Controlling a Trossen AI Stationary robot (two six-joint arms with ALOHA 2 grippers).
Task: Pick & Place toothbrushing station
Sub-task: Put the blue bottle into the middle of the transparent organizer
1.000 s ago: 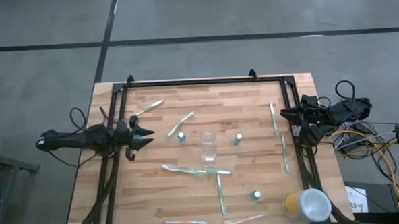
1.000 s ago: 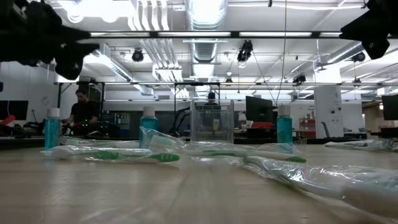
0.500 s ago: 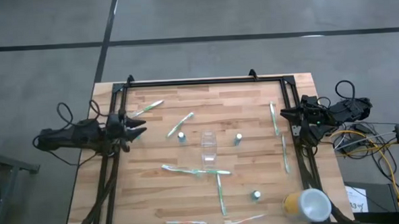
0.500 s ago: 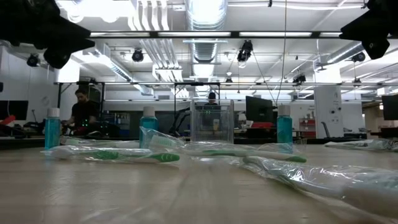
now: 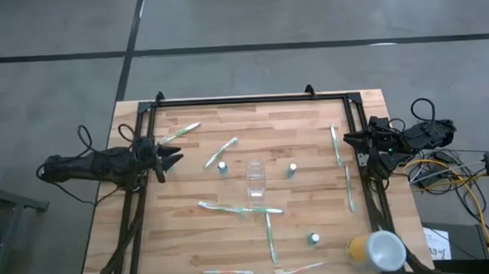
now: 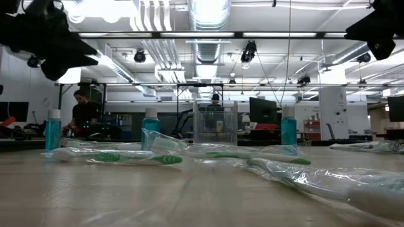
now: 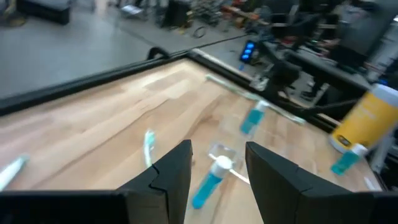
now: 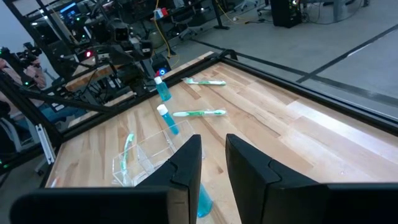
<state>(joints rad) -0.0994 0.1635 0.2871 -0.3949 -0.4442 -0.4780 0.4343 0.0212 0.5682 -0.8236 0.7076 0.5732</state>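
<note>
A small clear cup stands upright at the table's middle. Three small teal tubes with white caps stand upright around it. Several white-and-green toothbrushes lie flat on the wood, one left of the cup, one in front of it and one by the right rail. My left gripper hovers open above the table's left edge, pointing at the tubes. Over the right edge my right gripper hangs with a narrow gap, nothing between its fingers.
A larger yellow cup with a white top stands at the near right corner. A black frame runs along the far, left and right edges. Cables lie off the table's right side. A person sits in the room beyond.
My left gripper has moved slightly toward the table's far edge. It has turned somewhat at the wrist. Its fingers stay open.
</note>
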